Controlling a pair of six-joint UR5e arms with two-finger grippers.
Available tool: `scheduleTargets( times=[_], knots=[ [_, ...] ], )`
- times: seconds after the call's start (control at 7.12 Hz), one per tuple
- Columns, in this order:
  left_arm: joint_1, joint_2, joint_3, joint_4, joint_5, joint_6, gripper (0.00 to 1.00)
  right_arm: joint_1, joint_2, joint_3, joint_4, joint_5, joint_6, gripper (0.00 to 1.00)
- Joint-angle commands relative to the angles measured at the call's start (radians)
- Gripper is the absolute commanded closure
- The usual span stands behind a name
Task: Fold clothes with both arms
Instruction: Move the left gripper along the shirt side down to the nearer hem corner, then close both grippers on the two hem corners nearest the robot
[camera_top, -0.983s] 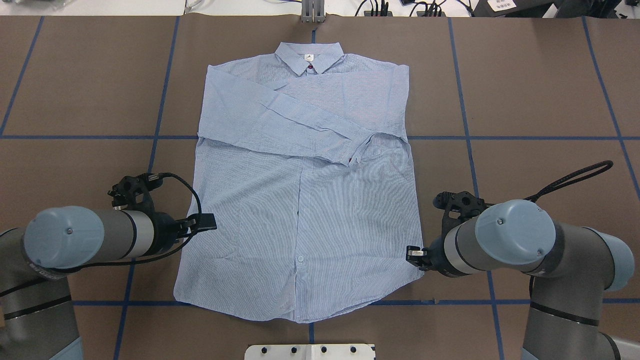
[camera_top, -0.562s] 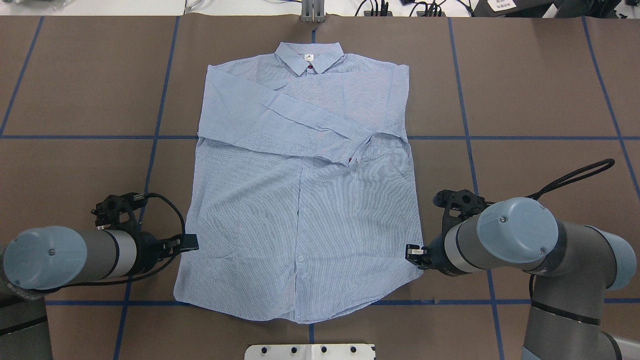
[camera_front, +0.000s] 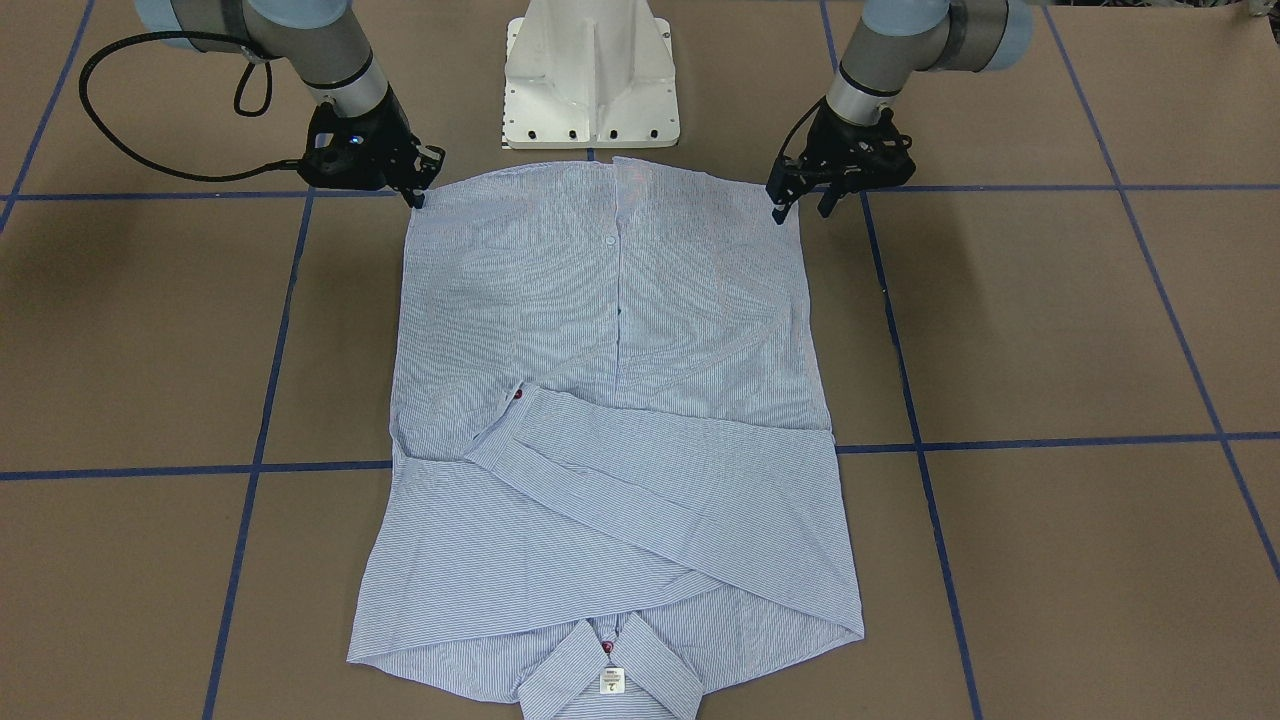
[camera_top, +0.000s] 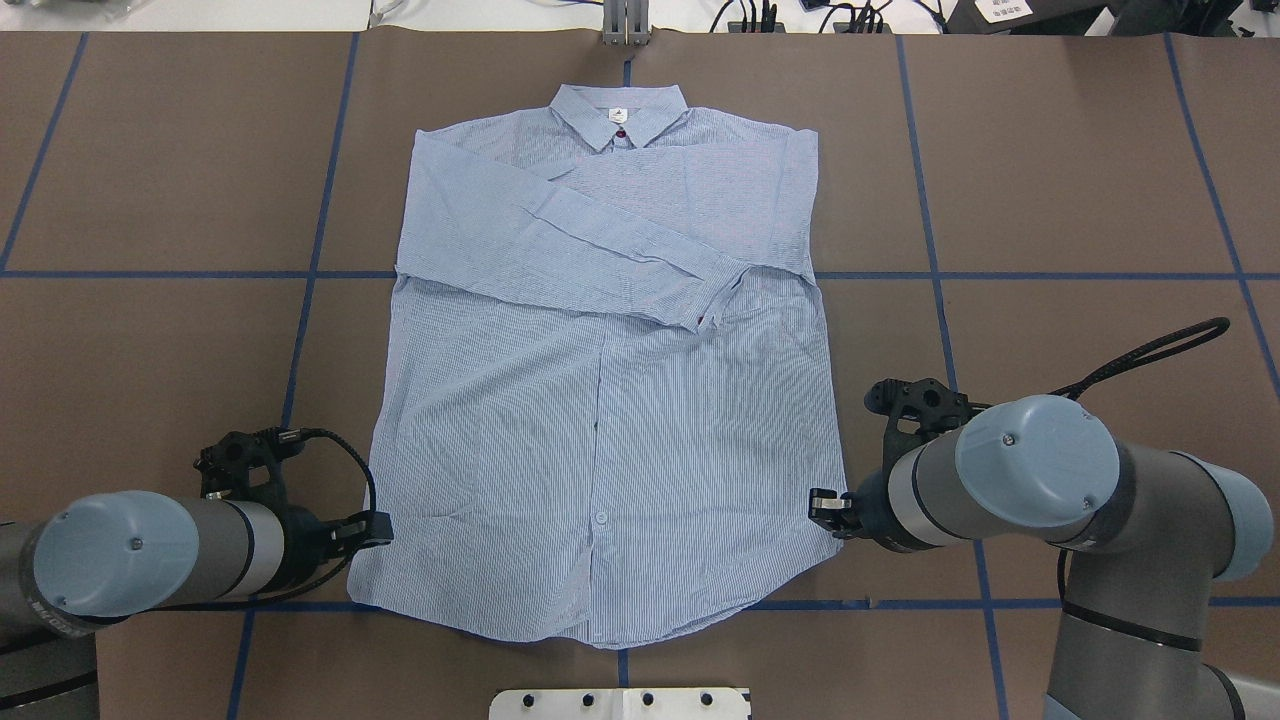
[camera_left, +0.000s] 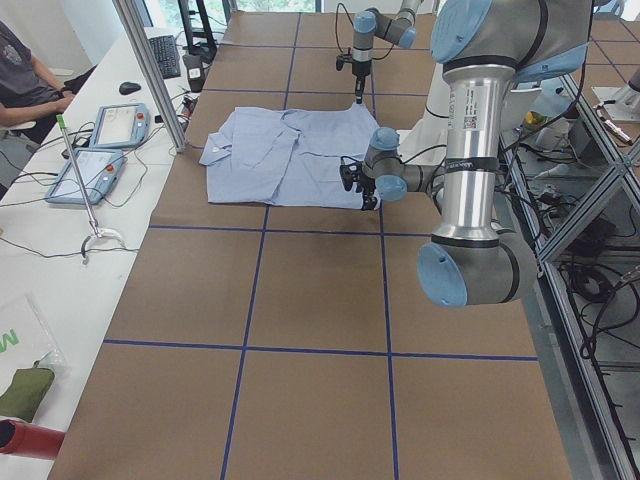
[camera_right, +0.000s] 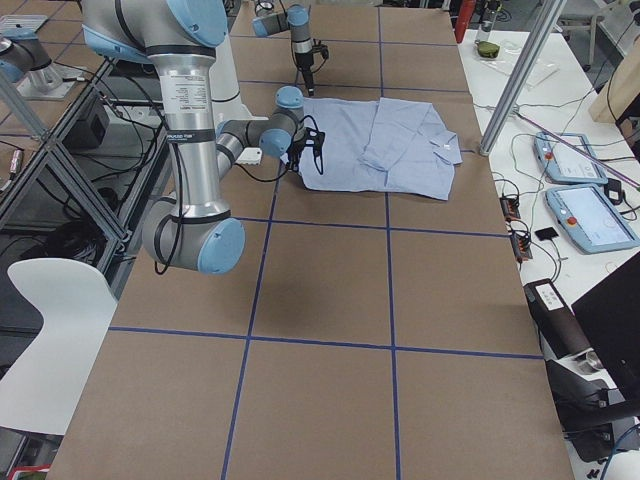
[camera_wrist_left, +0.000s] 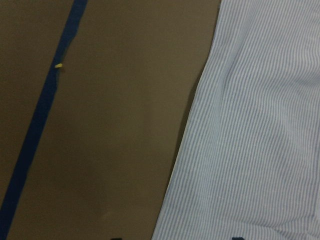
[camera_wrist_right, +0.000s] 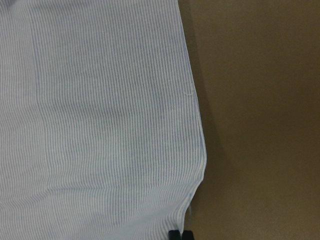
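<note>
We see the shirt (camera_top: 610, 400) spread flat in the middle of the desk (camera_top: 1050, 180). Our left hand (camera_front: 801, 208) hangs open over its side edge near the hem. Our right hand (camera_top: 822, 505) seems pinched shut on the opposite edge.

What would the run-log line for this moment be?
shirt: flat, sleeves folded in | left hand: open over hem corner | right hand: shut on hem corner

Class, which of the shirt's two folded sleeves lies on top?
The diagonal sleeve ending in the red-buttoned cuff; it crosses over the other sleeve.
</note>
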Motion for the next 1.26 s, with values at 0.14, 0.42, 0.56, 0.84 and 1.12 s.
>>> scheduleTargets(
  times=[0.14, 0.42, 0.56, 0.84, 1.12],
  knots=[
    [0.028, -0.009, -0.024, 0.076, 0.000, -0.001, 0.29, 0.003, -0.001, -0.001, 0.000, -0.001, 0.000, 1.00],
    [0.033, -0.030, -0.011, 0.078, 0.000, -0.001, 0.30, 0.011, -0.001, -0.001, -0.001, 0.000, 0.000, 1.00],
    [0.052, -0.032, 0.000, 0.078, 0.000, -0.001, 0.30, 0.015, -0.001, -0.001, -0.001, 0.000, 0.000, 1.00],
    [0.054, -0.024, 0.003, 0.079, 0.000, -0.001, 0.30, 0.017, -0.001, -0.001, 0.000, 0.000, 0.000, 1.00],
    [0.054, -0.030, 0.002, 0.117, 0.000, -0.001, 0.33, 0.017, -0.001, -0.001, 0.000, 0.000, 0.000, 1.00]
  ],
)
